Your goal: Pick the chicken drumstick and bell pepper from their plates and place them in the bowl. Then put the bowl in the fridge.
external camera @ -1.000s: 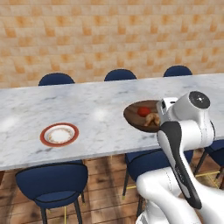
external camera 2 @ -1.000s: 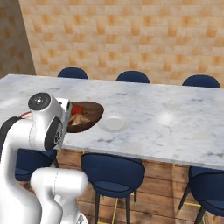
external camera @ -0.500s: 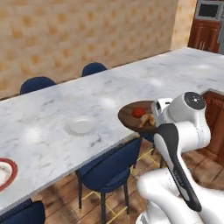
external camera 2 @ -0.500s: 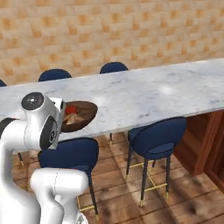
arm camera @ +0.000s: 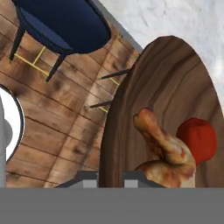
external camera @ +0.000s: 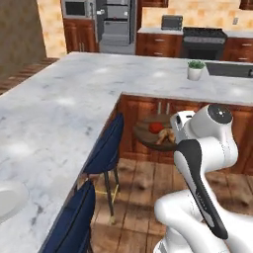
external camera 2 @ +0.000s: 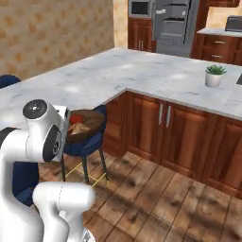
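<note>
Both foods already sit in the bowl [arm camera: 166, 87]: drumstick [arm camera: 164, 151] and pepper [arm camera: 197, 139] side by side. Your gripper [arm camera: 110, 177] is pinched narrow on the bowl's near rim, carrying it over the floor, clear of the counter [external camera: 74, 99]. You'll find the fridge [external camera: 117, 24] far ahead beyond the counter, so keep the bowl level.

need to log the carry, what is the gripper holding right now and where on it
The gripper is shut on the near rim of the wooden bowl, carrying it off the counter, with the chicken drumstick and bell pepper inside.
</note>
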Motion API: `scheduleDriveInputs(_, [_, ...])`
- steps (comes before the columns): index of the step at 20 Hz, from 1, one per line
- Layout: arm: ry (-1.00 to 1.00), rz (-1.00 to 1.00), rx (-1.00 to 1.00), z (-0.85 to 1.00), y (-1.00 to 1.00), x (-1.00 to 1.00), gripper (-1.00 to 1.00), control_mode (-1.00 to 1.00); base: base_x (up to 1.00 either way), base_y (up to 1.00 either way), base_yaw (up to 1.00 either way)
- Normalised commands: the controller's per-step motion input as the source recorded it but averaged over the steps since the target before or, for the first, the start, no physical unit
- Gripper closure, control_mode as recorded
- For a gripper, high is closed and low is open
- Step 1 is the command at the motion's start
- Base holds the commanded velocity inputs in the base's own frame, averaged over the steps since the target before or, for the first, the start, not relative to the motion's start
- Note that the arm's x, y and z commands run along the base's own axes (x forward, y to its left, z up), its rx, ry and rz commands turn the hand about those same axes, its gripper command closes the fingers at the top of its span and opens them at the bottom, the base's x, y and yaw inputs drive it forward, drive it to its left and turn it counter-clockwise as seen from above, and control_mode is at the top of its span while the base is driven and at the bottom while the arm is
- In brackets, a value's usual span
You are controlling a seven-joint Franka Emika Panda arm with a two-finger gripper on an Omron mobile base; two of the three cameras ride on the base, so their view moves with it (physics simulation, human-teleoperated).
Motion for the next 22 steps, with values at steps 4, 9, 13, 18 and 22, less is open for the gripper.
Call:
scheduleDriveInputs(4, [0.00, 0.00, 0.00, 0.00, 0.00, 0.00, 1.00, 1.00, 0.00, 0.07, -0.99])
scheduleDriveInputs(9, [0.00, 0.00, 0.00, 0.00, 0.00, 0.00, 1.00, 1.00, 0.12, 0.21, -0.56])
scheduleDriveInputs(13, [0.00, 0.00, 0.00, 0.00, 0.00, 0.00, 1.00, 1.00, -0.12, 0.23, -0.24])
scheduleDriveInputs(18, [0.00, 0.00, 0.00, 0.00, 0.00, 0.00, 1.00, 1.00, -0.51, 0.07, 0.00])
scheduleDriveInputs(22, [0.00, 0.00, 0.00, 0.00, 0.00, 0.00, 1.00, 1.00, -0.79, 0.00, 0.01])
